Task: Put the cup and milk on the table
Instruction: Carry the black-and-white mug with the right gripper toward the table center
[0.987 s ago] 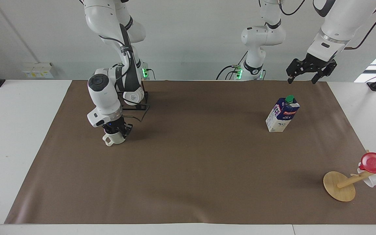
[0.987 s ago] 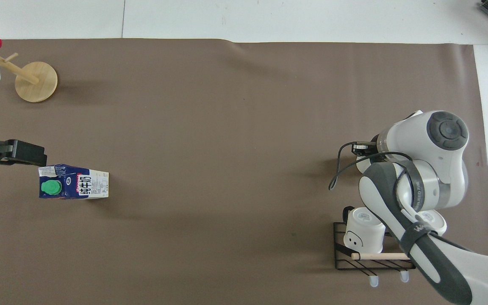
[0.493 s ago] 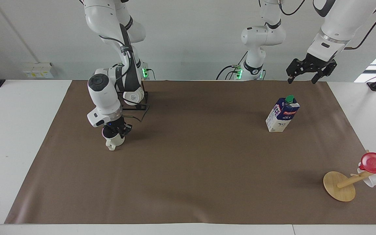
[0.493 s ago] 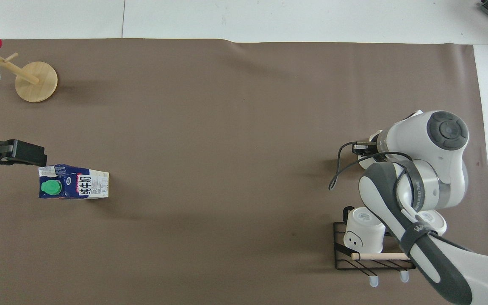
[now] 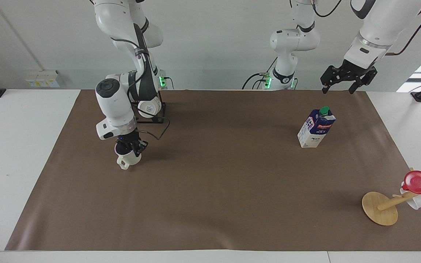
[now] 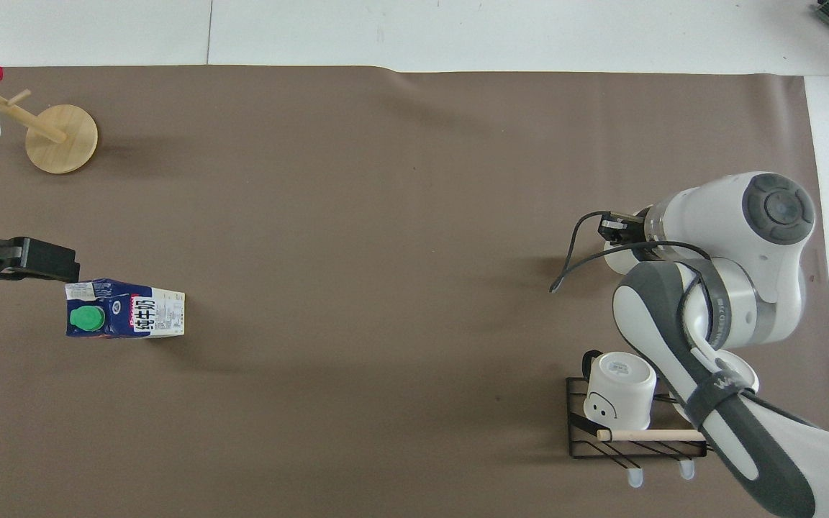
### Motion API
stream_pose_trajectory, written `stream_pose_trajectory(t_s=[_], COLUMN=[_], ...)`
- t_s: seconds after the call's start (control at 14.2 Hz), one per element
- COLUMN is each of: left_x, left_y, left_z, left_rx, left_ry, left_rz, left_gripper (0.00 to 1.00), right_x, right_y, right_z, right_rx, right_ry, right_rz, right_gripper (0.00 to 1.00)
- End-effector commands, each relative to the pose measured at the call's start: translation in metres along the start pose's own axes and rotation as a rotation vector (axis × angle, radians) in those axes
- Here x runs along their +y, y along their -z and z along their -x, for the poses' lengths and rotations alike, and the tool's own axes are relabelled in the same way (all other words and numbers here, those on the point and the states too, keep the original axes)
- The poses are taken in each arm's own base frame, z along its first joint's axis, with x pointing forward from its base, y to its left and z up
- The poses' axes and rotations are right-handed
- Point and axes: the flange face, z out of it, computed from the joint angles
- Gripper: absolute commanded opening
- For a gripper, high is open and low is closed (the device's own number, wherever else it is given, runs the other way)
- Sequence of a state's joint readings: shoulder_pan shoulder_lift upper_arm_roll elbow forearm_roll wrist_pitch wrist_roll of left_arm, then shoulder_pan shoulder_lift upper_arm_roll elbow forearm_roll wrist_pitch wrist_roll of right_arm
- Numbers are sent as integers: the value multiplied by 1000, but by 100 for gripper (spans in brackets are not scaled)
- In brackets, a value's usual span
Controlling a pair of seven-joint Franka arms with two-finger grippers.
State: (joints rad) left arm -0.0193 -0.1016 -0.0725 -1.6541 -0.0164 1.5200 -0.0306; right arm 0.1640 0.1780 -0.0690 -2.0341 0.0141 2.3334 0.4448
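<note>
While right gripper [image 5: 130, 149] at frame left pinches cup [image 5: 128, 160] by rim, left gripper [image 5: 345, 81] gapes empty; cup may swing loose.

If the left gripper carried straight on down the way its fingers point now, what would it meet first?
Probably the brown sheet of the table. The left gripper hangs open, pointing down, close to the milk at the left arm's end. Overhead it sits beside the carton, not over it, though depth is uncertain.
</note>
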Motion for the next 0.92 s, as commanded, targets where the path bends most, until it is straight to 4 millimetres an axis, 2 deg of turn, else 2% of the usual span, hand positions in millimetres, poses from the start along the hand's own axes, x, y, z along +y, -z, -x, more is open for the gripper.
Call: stream_pose_trajectory(t_s=[0.0,0.14,0.35,0.42,0.63,0.85], left_x=[-3,-3,-3,-3,-3,-3], left_y=[2,2,2,2,2,2], left_z=[0,0,0,0,0,0], left_rx=[-9,-9,-9,-9,-9,-9], left_ry=[8,8,8,8,8,8], left_rz=[-11,-11,-11,-11,-11,-11], left_gripper=[100,100,100,100,100,100], right_x=[-20,-45,-103,-116,-146,-195], right_y=[26,40,54,63,62,58], right_z=[-4,2,23,26,43,64], right_rx=[-7,-13,-20,-20,-24,-18], right_ry=[-83,-112,-173,-207,-240,-314], right_rz=[-3,-3,9,7,3,-5], right_gripper=[0,0,0,0,0,0])
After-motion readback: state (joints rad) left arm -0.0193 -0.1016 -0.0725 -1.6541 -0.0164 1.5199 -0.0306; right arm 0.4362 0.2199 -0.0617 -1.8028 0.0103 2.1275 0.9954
